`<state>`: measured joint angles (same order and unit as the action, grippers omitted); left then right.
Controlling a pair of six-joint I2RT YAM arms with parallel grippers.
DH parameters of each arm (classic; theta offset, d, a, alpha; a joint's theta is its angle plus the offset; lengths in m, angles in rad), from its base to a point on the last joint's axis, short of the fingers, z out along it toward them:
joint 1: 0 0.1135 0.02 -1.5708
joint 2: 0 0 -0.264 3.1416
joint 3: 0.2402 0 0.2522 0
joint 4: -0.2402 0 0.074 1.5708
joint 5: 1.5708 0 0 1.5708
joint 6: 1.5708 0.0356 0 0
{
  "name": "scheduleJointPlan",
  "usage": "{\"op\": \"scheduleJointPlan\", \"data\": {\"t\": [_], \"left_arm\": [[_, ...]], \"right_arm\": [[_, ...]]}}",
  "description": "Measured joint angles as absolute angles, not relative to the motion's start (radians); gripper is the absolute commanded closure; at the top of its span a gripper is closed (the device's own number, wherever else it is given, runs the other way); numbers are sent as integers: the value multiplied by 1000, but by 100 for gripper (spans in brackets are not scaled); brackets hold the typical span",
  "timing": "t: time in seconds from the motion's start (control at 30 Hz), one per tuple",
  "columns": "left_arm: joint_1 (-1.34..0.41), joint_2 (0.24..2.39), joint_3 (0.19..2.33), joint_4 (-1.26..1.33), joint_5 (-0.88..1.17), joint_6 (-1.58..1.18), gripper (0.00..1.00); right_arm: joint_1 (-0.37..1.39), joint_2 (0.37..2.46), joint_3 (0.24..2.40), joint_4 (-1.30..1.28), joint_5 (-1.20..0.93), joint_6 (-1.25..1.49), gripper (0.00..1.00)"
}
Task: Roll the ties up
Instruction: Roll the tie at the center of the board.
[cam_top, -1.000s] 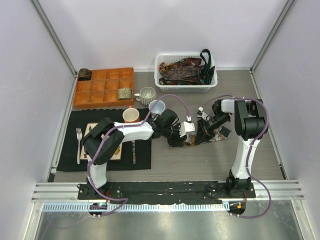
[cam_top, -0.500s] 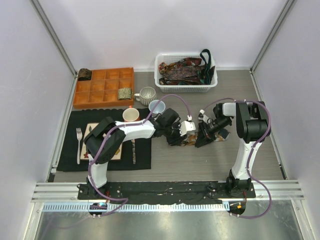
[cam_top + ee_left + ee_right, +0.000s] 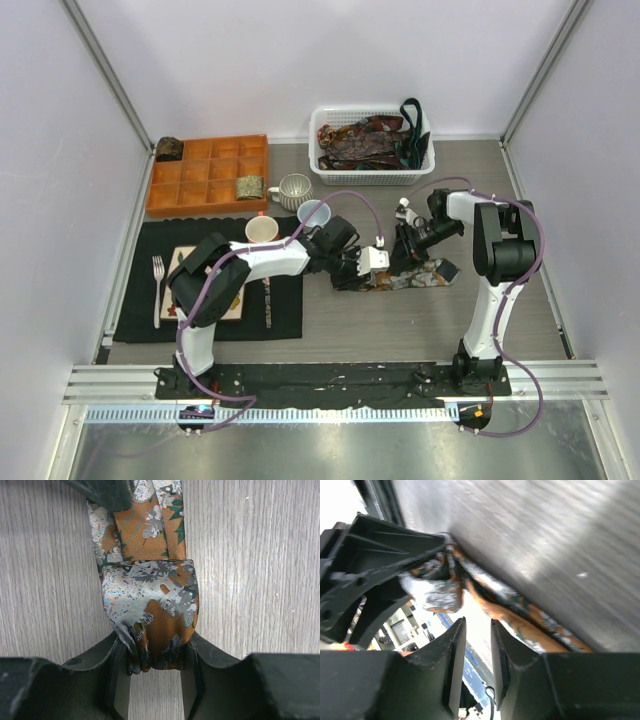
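Observation:
A tie (image 3: 415, 276) with an orange, silver and green pattern lies on the wood table, its left end rolled into a short coil (image 3: 150, 615). My left gripper (image 3: 362, 268) is shut on that coil, which sits pinched between its fingers (image 3: 155, 667). The flat tail runs away from it (image 3: 150, 520). My right gripper (image 3: 408, 242) hovers just above and behind the tie, its jaws a little apart with nothing between them (image 3: 478, 655). The tie (image 3: 520, 612) shows blurred past its tips. More ties (image 3: 365, 140) fill the white basket. Small coils sit in the orange tray (image 3: 249, 186).
The white basket (image 3: 425, 172) stands at the back centre. The orange compartment tray (image 3: 205, 175) is at the back left. Two mugs (image 3: 262, 231) (image 3: 293, 190) and a blue cup (image 3: 314, 214) stand near the left arm. A black mat (image 3: 290, 310) holds a plate and fork (image 3: 157, 285).
My right gripper has lifted off the tie and moved back, away from the camera. The tie's tail now lies uncovered to the right. My left gripper stays shut on the coil.

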<state>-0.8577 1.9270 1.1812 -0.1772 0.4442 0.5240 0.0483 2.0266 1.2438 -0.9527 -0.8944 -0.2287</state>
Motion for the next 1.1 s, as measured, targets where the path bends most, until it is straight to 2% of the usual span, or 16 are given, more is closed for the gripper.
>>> {"op": "scheduleJointPlan", "data": {"t": [0.3, 0.5, 0.6, 0.73, 0.8, 1.1], "left_arm": [[-844, 1908, 1159, -171, 469, 485, 69], [-835, 1892, 1147, -173, 490, 443, 67], [-835, 1893, 1147, -176, 492, 453, 67], [-846, 1894, 1146, -187, 481, 481, 67], [-856, 1894, 1145, -193, 463, 495, 66], [-870, 1899, 1156, -211, 428, 514, 63]], "right_arm": [[45, 2077, 1181, -958, -871, -177, 68], [45, 2077, 1174, -954, -869, -159, 68], [45, 2077, 1180, -958, -867, -155, 63], [51, 2077, 1210, -981, -862, -147, 45], [54, 2077, 1238, -990, -867, -149, 40], [125, 2001, 1202, -975, -971, -156, 43]]}}
